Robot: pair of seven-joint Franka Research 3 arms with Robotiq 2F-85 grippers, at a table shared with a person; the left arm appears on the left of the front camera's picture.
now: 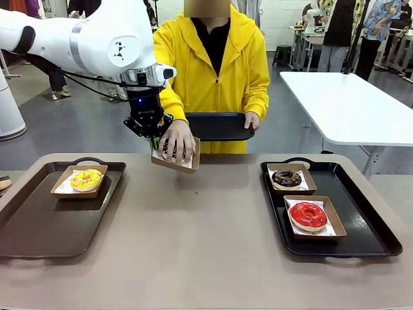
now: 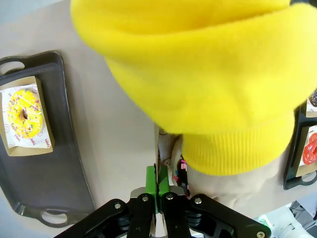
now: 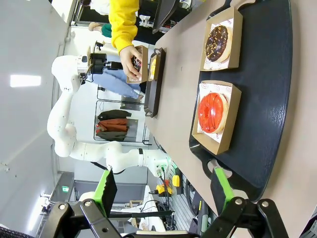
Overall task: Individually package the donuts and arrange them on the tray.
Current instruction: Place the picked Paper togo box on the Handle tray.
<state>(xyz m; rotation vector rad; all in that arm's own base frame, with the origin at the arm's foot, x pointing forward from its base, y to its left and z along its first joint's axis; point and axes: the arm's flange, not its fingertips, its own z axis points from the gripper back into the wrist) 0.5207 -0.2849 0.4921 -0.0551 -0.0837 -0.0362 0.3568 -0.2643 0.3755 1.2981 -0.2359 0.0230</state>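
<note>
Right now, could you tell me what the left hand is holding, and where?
The left hand pinches the left edge of the cardboard box whose donut the person's hand covers.

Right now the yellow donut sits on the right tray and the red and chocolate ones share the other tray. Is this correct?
Not quite. The yellow donut sits in its box on the left tray, as the front view shows. The red donut and the chocolate donut share the other tray, the right one.

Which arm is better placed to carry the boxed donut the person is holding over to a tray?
Left. The left gripper is shut on the edge of that box, under the person's hand. The right gripper is open beside the right tray, away from the box.
</note>
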